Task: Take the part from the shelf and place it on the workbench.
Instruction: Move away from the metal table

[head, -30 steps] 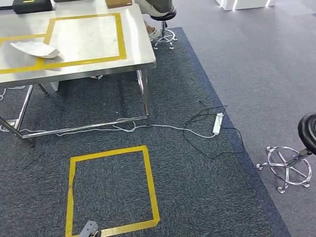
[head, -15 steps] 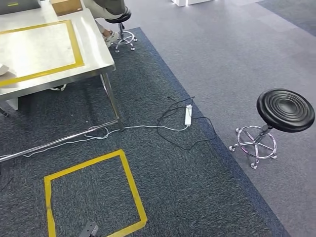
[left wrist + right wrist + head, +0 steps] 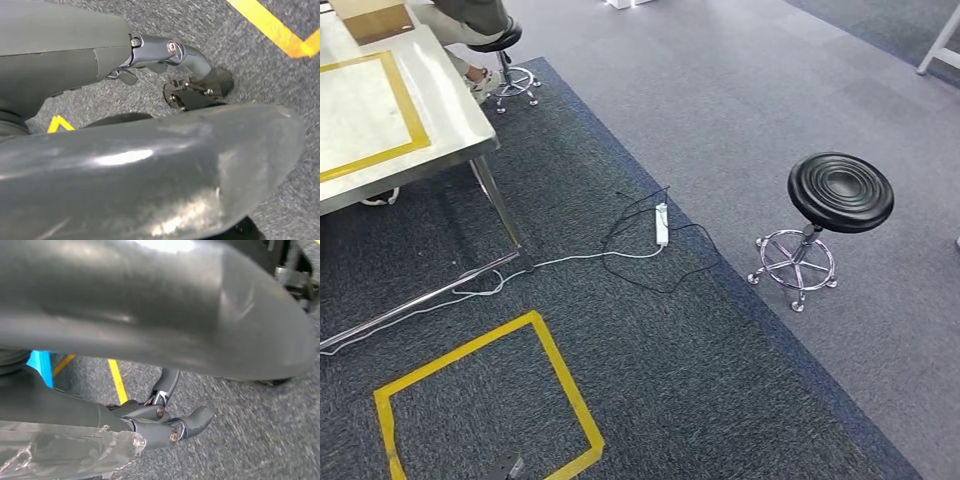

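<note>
**K:** Camera has swung right, so the whole scene slides left. That's the robot turning, not things moving. Head view: workbench [image 3: 448,125] now sits at the left edge with one corner and a yellow tape border in frame. The black stool [image 3: 841,190] has come in from the right, and the power strip [image 3: 661,224] and its cables lie between the two.

**M:** Part?

**K:** Can't tell where it is from these frames. The visible bench corner is bare steel, with a cardboard box [image 3: 369,18] at the far end and a person seated behind it [image 3: 471,15]. Yellow floor square [image 3: 565,390] is at the robot's feet.

**M:** Left wrist?

**K:** Left hand [image 3: 166,55] hangs over the carpet, fingers stretched out loosely, nothing in them.

**M:** Right wrist?

**K:** Same. Right hand [image 3: 166,427] hangs with fingers extended and slack, nothing held. There's crinkled clear film [image 3: 56,450] along its cover, which looks like wrapping rather than a part.

**M:** Step?

**K:** I judge it's transit, turning off the bench towards the shelf with both hands free. Next: finish the turn, get the shelf in view, square up, then raise an arm for the pick. Watch the cables and the stool underfoot.
</note>
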